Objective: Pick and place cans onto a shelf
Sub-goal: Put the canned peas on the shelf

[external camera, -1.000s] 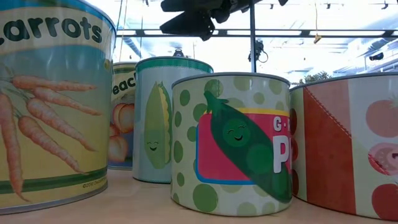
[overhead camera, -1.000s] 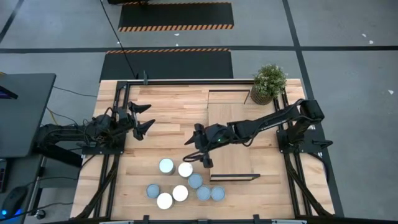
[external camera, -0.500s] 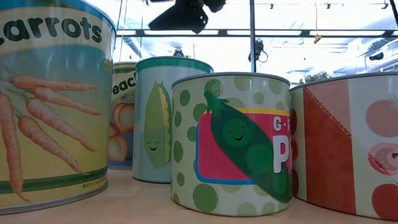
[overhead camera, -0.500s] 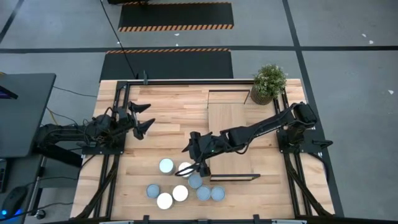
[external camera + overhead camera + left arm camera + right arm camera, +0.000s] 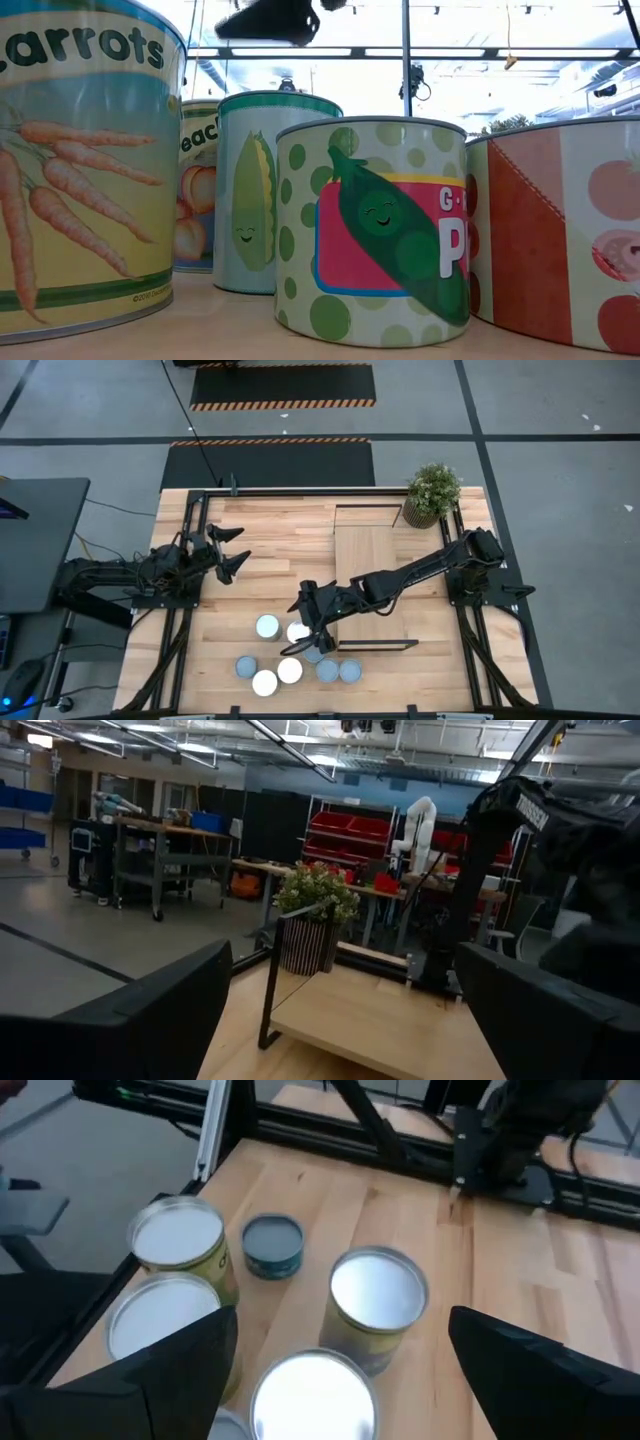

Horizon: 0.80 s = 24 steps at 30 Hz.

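Observation:
Several cans (image 5: pixel 290 670) with pale round tops stand upright on their bases in a cluster near the table's near edge; the low view shows their picture labels, such as the peas can (image 5: pixel 375 235). My right gripper (image 5: pixel 300 627) hangs open above the far side of the cluster, touching nothing. In its wrist view, my right gripper (image 5: pixel 340 1325) has its fingers spread on either side of two cans (image 5: pixel 378 1295). The shelf (image 5: pixel 370 585), a light-wood board with dark end frames, lies right of centre. My left gripper (image 5: pixel 233 550) waits open at the table's left.
A potted plant (image 5: pixel 433 495) stands at the far right, by the shelf's far end. Black rails (image 5: pixel 190 610) run along the table's left and right sides. Bare tabletop (image 5: pixel 280 540) lies between the two arms, far of the cans.
My right gripper has moved toward the table's left and near edges, from beside the shelf to above the far cans, and its fingers have spread wider. The cans have not moved.

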Available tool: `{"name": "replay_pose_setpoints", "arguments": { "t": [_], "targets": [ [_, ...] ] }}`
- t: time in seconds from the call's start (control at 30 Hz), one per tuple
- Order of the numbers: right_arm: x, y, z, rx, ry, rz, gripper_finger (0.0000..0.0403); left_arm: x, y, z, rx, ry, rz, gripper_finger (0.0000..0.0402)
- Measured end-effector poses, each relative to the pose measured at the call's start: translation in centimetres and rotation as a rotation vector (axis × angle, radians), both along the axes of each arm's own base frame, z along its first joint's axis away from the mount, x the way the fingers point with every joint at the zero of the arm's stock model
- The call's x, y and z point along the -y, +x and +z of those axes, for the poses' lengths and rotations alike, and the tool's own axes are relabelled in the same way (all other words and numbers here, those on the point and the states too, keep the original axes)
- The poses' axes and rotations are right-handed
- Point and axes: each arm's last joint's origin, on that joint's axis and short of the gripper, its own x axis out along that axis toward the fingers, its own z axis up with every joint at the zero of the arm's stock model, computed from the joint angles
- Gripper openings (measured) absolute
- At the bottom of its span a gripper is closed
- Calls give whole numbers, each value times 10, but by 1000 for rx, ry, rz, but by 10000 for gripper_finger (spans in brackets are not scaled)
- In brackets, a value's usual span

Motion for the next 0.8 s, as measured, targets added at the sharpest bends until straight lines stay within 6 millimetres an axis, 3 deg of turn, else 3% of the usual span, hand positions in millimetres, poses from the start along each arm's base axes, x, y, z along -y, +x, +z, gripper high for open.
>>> {"name": "replay_pose_setpoints", "arguments": {
  "t": [0.13,0.27,0.8],
  "targets": [
    [7,5,-11,-30,-8,-20,378,3,2,-1,-11,13,-128,389],
    [15,7,-9,-24,22,-22,378,9,4,-2,-27,48,-312,389],
    [40,12,-10,-44,64,15,378,29,25,5,-177,112,-437,389]
  ]
}}
